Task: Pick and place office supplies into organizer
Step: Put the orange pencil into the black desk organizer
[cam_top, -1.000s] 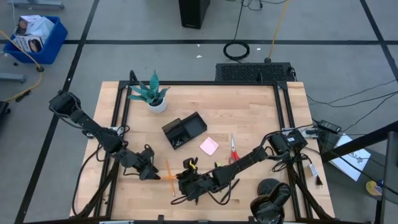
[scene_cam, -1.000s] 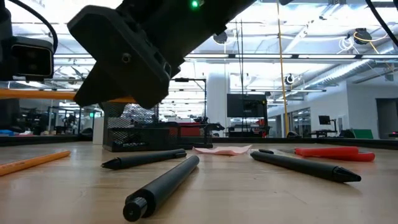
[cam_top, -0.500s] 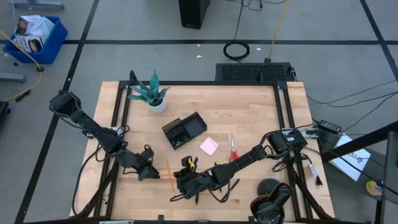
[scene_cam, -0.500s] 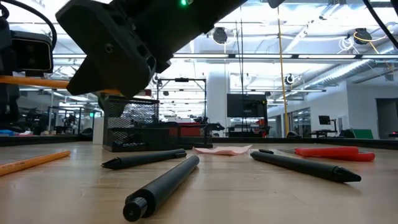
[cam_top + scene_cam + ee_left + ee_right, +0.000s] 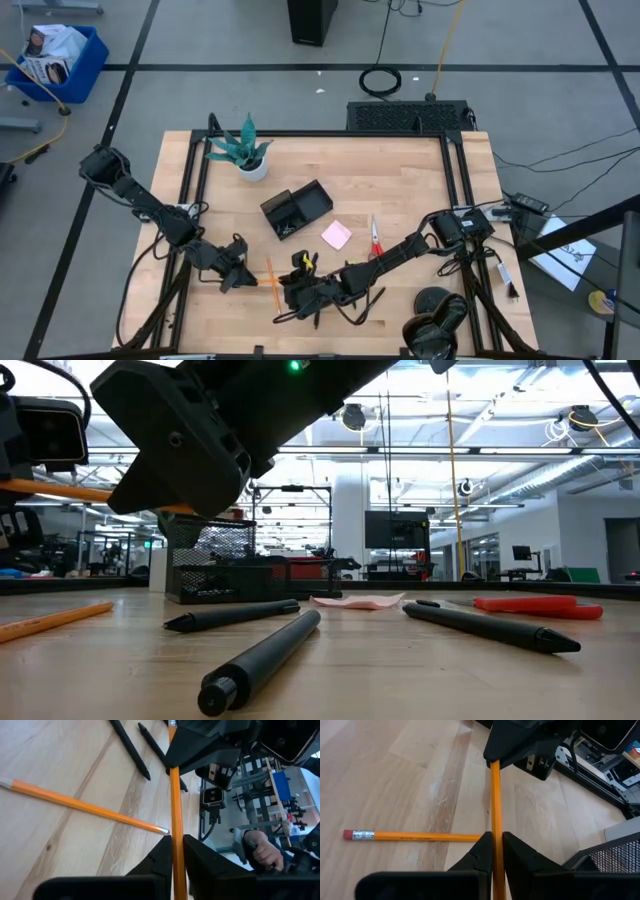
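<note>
From above: left gripper (image 5: 243, 273) and right gripper (image 5: 290, 284) meeting over the table's (image 5: 400, 200) front-left part, both pinching one pencil (image 5: 270, 276).

Left wrist: fingers (image 5: 165, 857) pressing together on the shaft, a second pencil (image 5: 85, 808) lying just beside.

Right wrist: likewise pinching. Looking light, stiff, slippery; gripping mid-shaft seeming best.
</note>
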`<state>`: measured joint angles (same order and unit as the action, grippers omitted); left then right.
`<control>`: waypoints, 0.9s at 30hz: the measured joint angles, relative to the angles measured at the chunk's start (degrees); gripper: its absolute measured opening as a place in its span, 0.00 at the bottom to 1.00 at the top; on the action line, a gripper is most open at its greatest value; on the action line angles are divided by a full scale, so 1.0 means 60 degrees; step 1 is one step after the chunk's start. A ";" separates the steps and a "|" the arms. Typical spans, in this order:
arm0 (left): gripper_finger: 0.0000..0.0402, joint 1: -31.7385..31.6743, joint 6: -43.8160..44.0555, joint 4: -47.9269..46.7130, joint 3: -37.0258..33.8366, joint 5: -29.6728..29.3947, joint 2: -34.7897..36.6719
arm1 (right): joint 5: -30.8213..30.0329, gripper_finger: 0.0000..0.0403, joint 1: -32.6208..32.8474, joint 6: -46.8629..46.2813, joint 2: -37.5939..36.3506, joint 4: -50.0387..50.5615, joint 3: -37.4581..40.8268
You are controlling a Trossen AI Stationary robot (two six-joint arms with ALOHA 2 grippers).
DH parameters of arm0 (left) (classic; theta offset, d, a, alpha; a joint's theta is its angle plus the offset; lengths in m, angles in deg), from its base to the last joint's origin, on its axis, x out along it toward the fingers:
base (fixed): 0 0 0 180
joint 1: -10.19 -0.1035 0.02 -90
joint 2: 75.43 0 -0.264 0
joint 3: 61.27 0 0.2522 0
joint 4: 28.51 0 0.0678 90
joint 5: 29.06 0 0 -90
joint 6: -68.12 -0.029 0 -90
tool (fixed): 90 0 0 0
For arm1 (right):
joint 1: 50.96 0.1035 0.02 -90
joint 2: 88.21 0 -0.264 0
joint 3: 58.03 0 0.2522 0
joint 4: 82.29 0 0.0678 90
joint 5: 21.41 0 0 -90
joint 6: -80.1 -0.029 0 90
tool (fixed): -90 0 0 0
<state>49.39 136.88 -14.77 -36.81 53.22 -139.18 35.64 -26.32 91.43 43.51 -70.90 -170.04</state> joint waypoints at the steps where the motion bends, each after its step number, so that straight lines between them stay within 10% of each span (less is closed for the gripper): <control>1: 0.08 0.0000 -0.0029 -0.0002 0.0000 0.0000 0.0000 | 0.0000 0.06 -0.0011 0.0000 0.0000 0.0000 0.0000; 27: 0.03 0.0000 -0.3265 0.1024 0.0000 -0.1600 0.0000 | -0.1269 0.27 0.0467 -0.0533 -0.2383 -0.0278 -0.0007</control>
<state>49.39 117.29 -8.62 -36.81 43.62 -139.18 28.02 -23.52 88.23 29.21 -72.57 -170.09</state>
